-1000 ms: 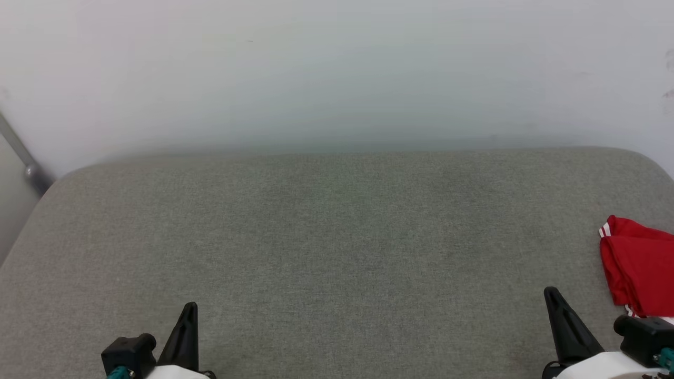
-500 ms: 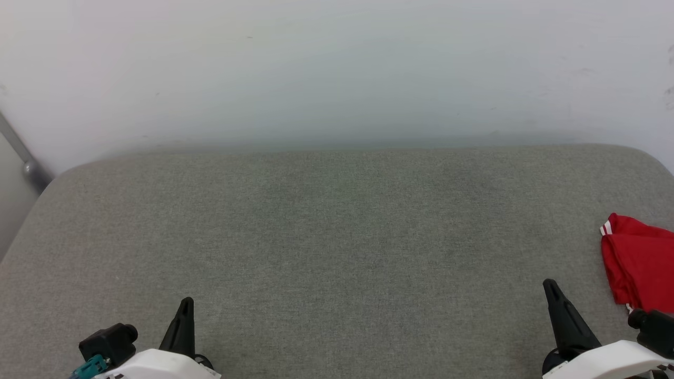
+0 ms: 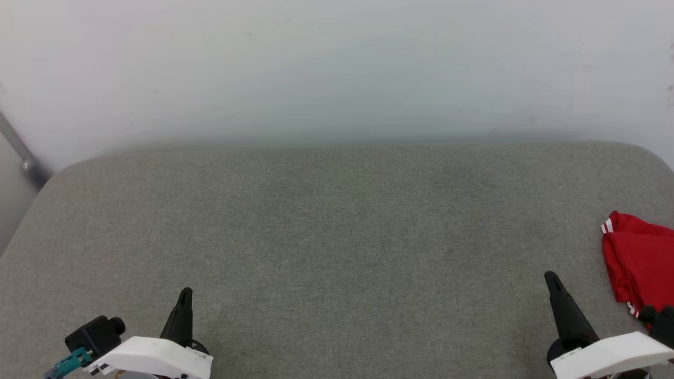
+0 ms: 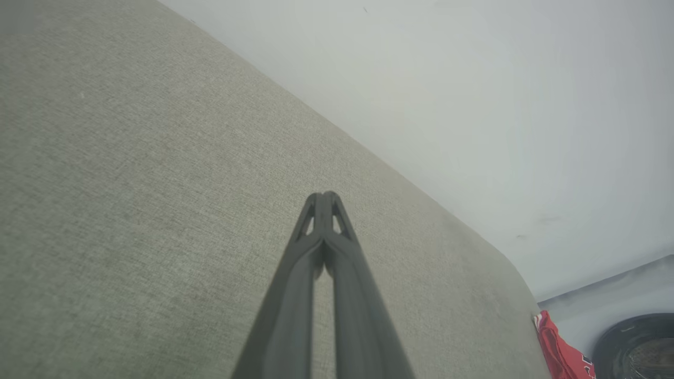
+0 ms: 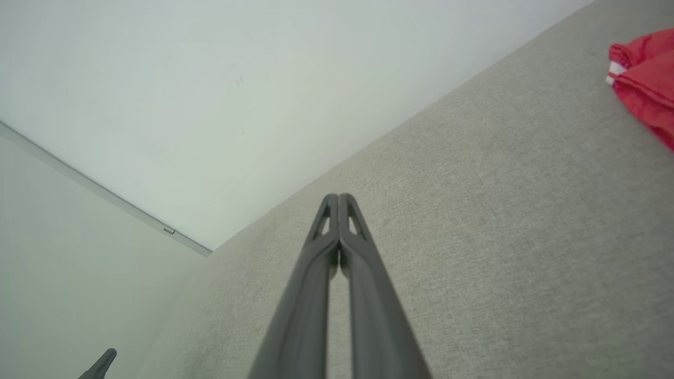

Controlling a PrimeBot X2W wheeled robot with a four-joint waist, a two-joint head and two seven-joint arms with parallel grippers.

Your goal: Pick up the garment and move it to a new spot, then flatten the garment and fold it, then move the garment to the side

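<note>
The garment [image 3: 640, 263] is a folded red jersey with a bit of white striped trim, lying at the right edge of the grey cushioned surface [image 3: 337, 237]. It also shows as a red fold [image 5: 645, 79] at the top right of the right wrist view and as a red sliver [image 4: 558, 350] at the bottom right of the left wrist view. My right gripper [image 3: 551, 277] is shut and empty, just left of the garment and apart from it. My left gripper [image 3: 185, 292] is shut and empty at the lower left, far from the garment. Both grippers' fingers press together [image 4: 325, 196] [image 5: 338, 197].
A pale wall [image 3: 337, 68] rises behind the cushioned surface. A grey metal rail [image 3: 21, 158] runs down the far left corner. A dark round object [image 4: 640, 345] sits below the surface's far right corner in the left wrist view.
Both arms moved a little away from the bottom edge and turned and more of their white forearms came into the head view. The garment stayed in place.
</note>
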